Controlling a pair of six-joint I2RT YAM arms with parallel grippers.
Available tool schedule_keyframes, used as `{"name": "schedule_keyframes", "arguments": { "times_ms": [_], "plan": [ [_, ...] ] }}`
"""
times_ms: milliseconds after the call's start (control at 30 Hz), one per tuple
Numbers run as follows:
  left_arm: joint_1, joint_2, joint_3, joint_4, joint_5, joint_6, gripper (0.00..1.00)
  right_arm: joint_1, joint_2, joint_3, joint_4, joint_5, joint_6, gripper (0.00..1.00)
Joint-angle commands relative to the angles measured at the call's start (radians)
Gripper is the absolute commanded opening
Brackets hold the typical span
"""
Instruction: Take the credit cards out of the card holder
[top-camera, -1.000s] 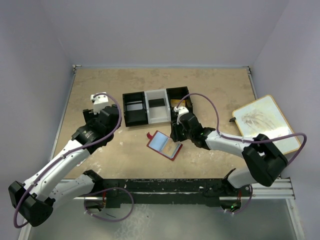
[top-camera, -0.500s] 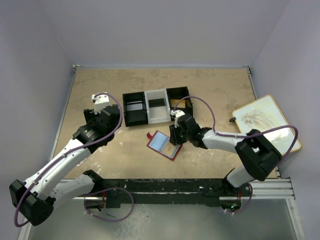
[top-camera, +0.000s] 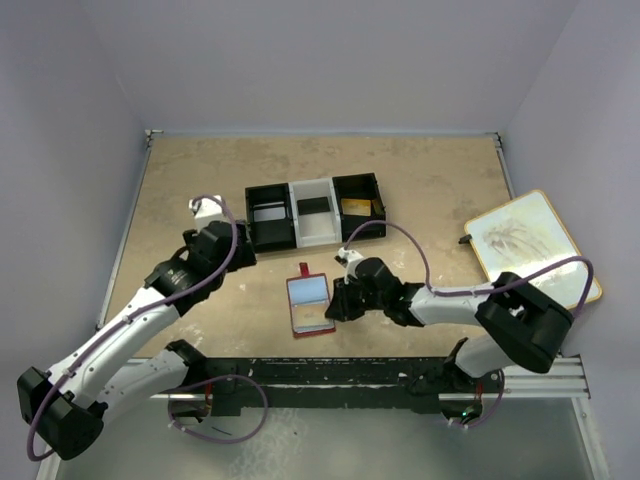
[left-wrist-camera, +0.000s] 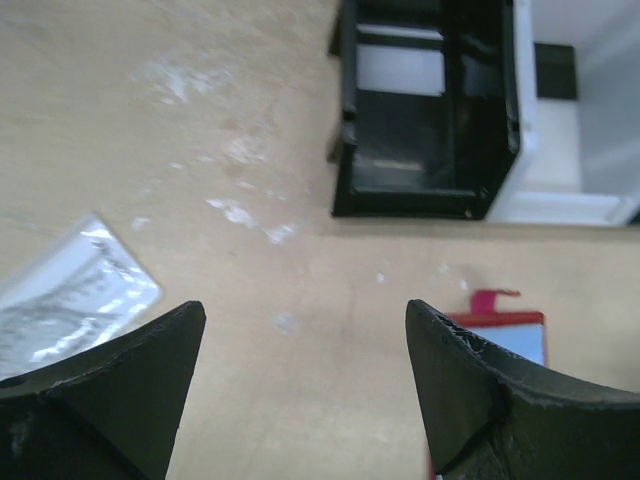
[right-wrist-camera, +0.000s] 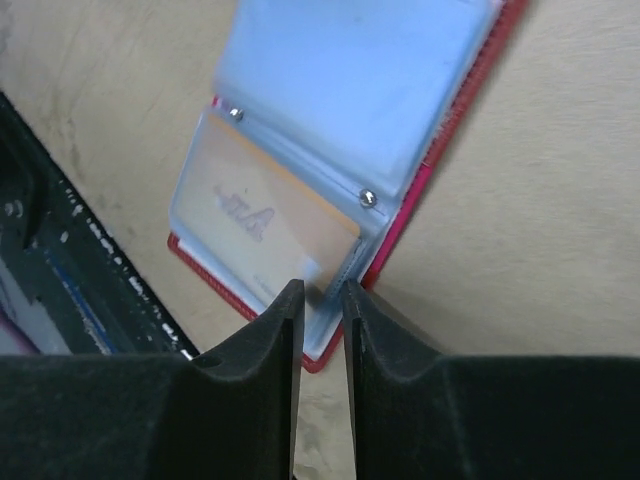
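The red card holder (top-camera: 309, 303) lies open on the table in front of the tray, its pale blue-grey panels facing up. In the right wrist view the card holder (right-wrist-camera: 330, 130) shows a tan printed credit card (right-wrist-camera: 265, 215) inside the lower clear sleeve. My right gripper (right-wrist-camera: 320, 290) hovers at that sleeve's corner, its jaws a narrow slit apart with nothing filling the gap. From above, the right gripper (top-camera: 333, 306) sits at the holder's right edge. The left gripper (left-wrist-camera: 305, 310) is wide open over bare table, left of the holder's red tab (left-wrist-camera: 490, 298); overhead the left gripper (top-camera: 241, 256) stands apart from it.
A black-and-white three-compartment tray (top-camera: 315, 212) stands behind the holder, seen close in the left wrist view (left-wrist-camera: 430, 120). A clear crinkly packet (left-wrist-camera: 70, 290) lies to the left. A white board (top-camera: 530, 245) rests at the right edge. The black rail (top-camera: 330, 370) runs along the near edge.
The card holder has swung from tilted to square and slid nearer the rail. My right gripper came with it and its jaws narrowed. The left gripper shifted slightly nearer and rightward.
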Motion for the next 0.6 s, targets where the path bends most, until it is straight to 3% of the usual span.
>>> {"name": "schedule_keyframes", "arguments": {
  "times_ms": [0, 100, 300, 400, 567],
  "plan": [
    [0.001, -0.055, -0.153, 0.158, 0.345, -0.188, 0.77, 0.087, 0.055, 0.005, 0.119, -0.03, 0.115, 0.25],
    [-0.009, -0.06, -0.241, 0.212, 0.428, -0.251, 0.74, 0.138, 0.073, -0.005, 0.223, -0.065, 0.156, 0.25],
    [-0.032, -0.063, -0.311, 0.185, 0.384, -0.335, 0.71, 0.197, 0.144, 0.024, 0.398, -0.155, 0.17, 0.26],
    [-0.043, -0.05, -0.332, 0.205, 0.372, -0.342, 0.71, 0.195, 0.114, 0.04, 0.369, -0.149, 0.168, 0.27],
    [-0.049, 0.08, -0.364, 0.407, 0.472, -0.297, 0.71, 0.176, 0.051, 0.143, 0.099, 0.048, 0.057, 0.29]
  ]
}}
